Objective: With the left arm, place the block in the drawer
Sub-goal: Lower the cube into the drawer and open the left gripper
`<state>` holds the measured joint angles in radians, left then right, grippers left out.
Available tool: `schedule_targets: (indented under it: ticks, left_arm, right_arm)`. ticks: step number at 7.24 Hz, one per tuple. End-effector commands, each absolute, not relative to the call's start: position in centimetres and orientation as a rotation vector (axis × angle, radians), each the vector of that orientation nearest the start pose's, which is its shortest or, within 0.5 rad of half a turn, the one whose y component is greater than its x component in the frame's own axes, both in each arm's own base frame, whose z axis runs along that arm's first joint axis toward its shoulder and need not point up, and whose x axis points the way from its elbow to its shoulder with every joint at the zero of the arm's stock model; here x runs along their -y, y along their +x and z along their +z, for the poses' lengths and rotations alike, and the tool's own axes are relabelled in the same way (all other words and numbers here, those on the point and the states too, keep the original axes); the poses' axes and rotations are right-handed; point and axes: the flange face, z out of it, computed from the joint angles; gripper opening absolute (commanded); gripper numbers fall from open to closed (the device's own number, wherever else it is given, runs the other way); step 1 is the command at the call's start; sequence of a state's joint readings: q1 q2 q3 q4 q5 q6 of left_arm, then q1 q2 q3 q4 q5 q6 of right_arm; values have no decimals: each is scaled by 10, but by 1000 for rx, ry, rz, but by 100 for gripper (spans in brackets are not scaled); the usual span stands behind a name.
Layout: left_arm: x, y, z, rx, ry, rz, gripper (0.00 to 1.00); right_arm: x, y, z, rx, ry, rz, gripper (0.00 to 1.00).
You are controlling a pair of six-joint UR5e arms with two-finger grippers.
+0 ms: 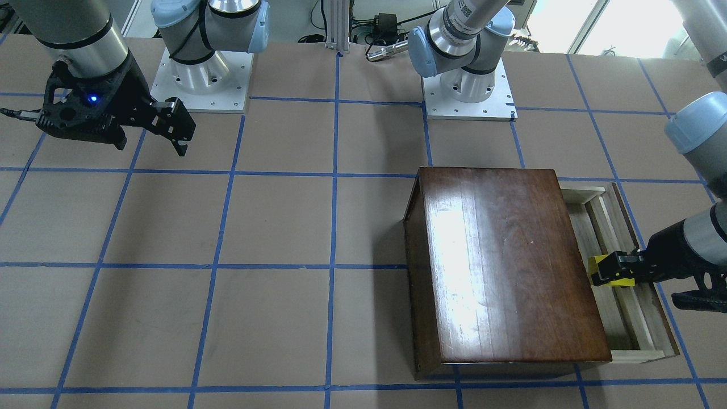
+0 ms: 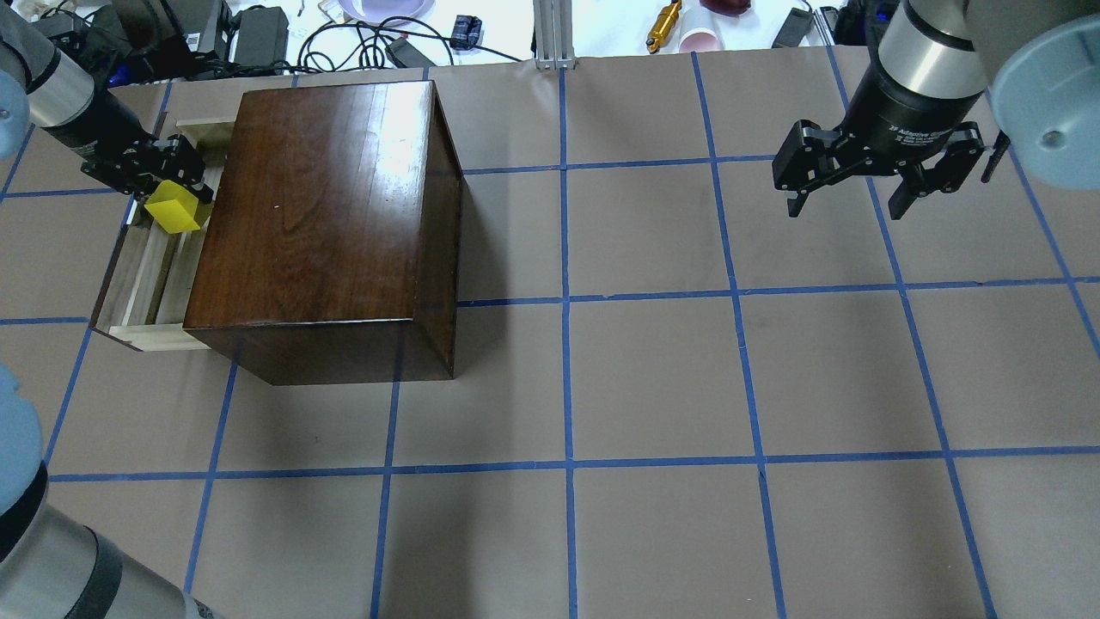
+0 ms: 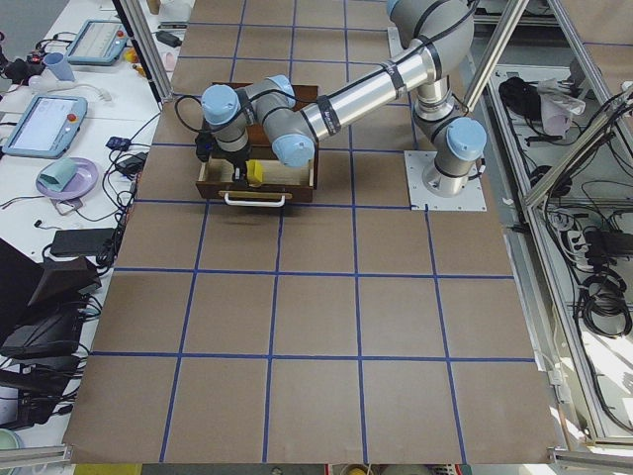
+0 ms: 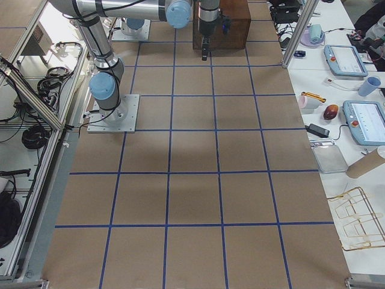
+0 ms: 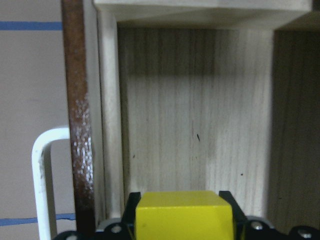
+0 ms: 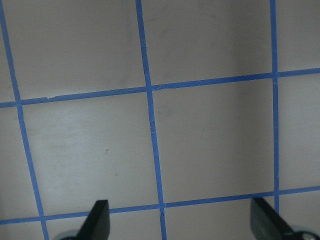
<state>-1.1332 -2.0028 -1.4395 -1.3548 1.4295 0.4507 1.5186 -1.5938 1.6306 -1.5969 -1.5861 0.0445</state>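
Observation:
The yellow block [image 2: 176, 212] is held in my left gripper [image 2: 168, 193], which is shut on it, just above the open drawer [image 2: 142, 275] of the dark-brown box [image 2: 322, 219]. In the front view the block [image 1: 603, 271] sits between the black fingers over the pale drawer [image 1: 625, 318]. The left wrist view shows the block [image 5: 184, 215] above the drawer floor [image 5: 195, 125], with the white pull [image 5: 42, 170] at the left. My right gripper [image 2: 859, 185] hangs open and empty over the table's far left in the front view [image 1: 170, 128].
The box top [image 1: 505, 261] rises beside the drawer. Blue tape lines grid the brown table [image 2: 653, 378]. Cables, cups and tablets lie beyond the far edge [image 2: 387, 26]. The arm bases [image 1: 468, 96] stand at the robot's side.

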Motion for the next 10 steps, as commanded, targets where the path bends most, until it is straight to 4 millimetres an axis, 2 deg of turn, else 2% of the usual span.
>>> schedule_targets:
  ticks: [1,2,3,8,10]
  left_arm:
    - [645,140,318,-3306,10,24,57]
    - [644,139,320,-3307,-2,20,94]
    - [643,139,323,-3305,-4,15,100]
    - [633,133,363,-3276,0,-17,100]
    - [626,136,408,-3194,6,40,100]
  right_arm:
    - [487,107,472,-3153,152,17,100]
    - [487,107,472,-3153,152,17,100]
    - [487,107,472,-3153,152,17,100]
    - [487,107,472,-3153,152,17,100]
    - [487,107,472,-3153,152,17,100]
